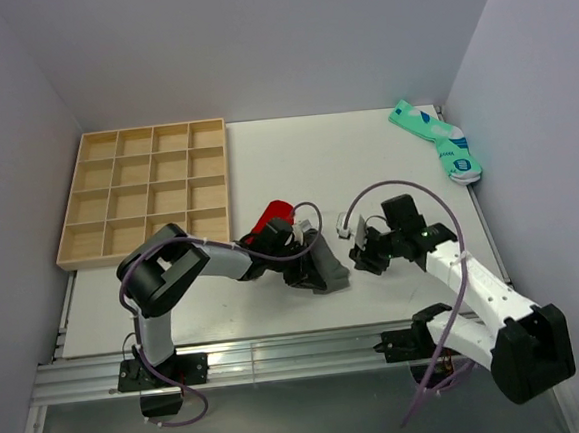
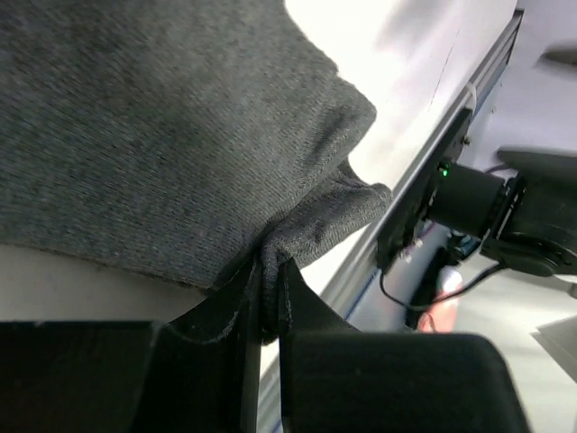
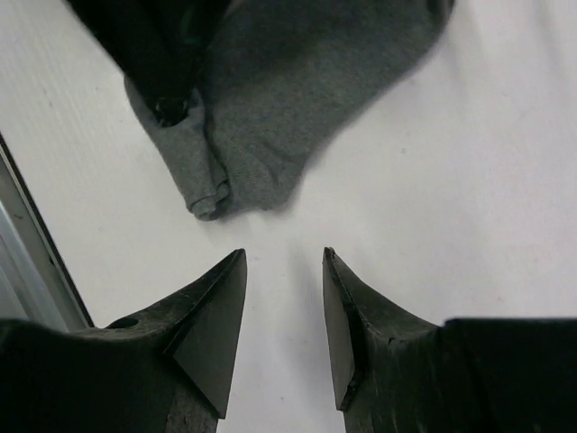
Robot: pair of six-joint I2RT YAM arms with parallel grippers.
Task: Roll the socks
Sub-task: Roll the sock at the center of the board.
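**Left fingers pinch the grey sock; right fingers open beside it**

The left fingers [image 2: 251, 311] are closed on a bunched fold at the edge of the dark grey sock [image 1: 326, 267]. The cloth is squeezed between them, and the rest of the sock spreads out beyond on the white bench [image 1: 295, 156]. The right fingers [image 3: 225, 298] stand apart with nothing between them. They sit just to the right of the grey sock, their tips close to it but not touching. The red sock [image 1: 270, 218] lies just beyond the grey sock to its far left, partly hidden by the left arm. A wooden tray [image 1: 228, 171] of compartments sits farther left of the grey sock. The mint-green socks [image 1: 436, 140] lie well apart from it, at the far right corner.
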